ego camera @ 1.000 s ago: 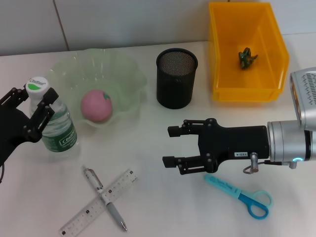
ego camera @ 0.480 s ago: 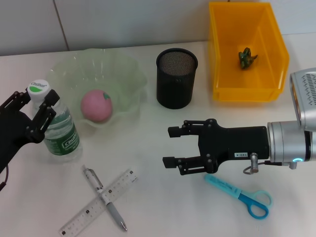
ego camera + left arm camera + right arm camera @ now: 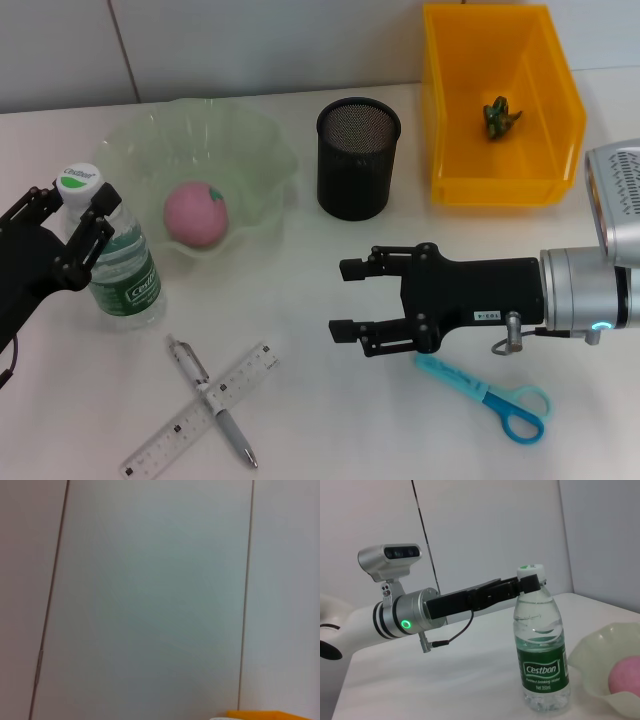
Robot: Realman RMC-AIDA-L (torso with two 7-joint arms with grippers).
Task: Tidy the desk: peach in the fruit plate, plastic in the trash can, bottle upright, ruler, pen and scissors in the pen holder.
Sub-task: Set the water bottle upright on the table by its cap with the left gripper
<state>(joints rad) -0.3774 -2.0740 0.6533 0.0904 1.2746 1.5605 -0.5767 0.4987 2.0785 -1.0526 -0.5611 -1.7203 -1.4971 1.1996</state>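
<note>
A clear water bottle [image 3: 122, 268] with a green label stands upright at the table's left. My left gripper [image 3: 70, 208] is shut on the bottle's neck under the white cap; in the right wrist view the bottle [image 3: 542, 652] has the left gripper [image 3: 530, 583] at its cap. The pink peach [image 3: 195, 214] lies in the pale green fruit plate [image 3: 268, 150]. A pen [image 3: 225, 425] lies crossed over a clear ruler [image 3: 160, 440] at the front left. Blue scissors [image 3: 487, 397] lie at the front right, just below my open right gripper [image 3: 342, 297]. The black mesh pen holder [image 3: 358, 160] stands at the centre back.
The yellow trash can [image 3: 470, 185] stands at the back right with a green piece of plastic [image 3: 500, 117] inside. The left wrist view shows only wall panels and a sliver of the trash can [image 3: 260, 714].
The bottle sits a little lower, my left gripper moving with it. The right arm has stayed still.
</note>
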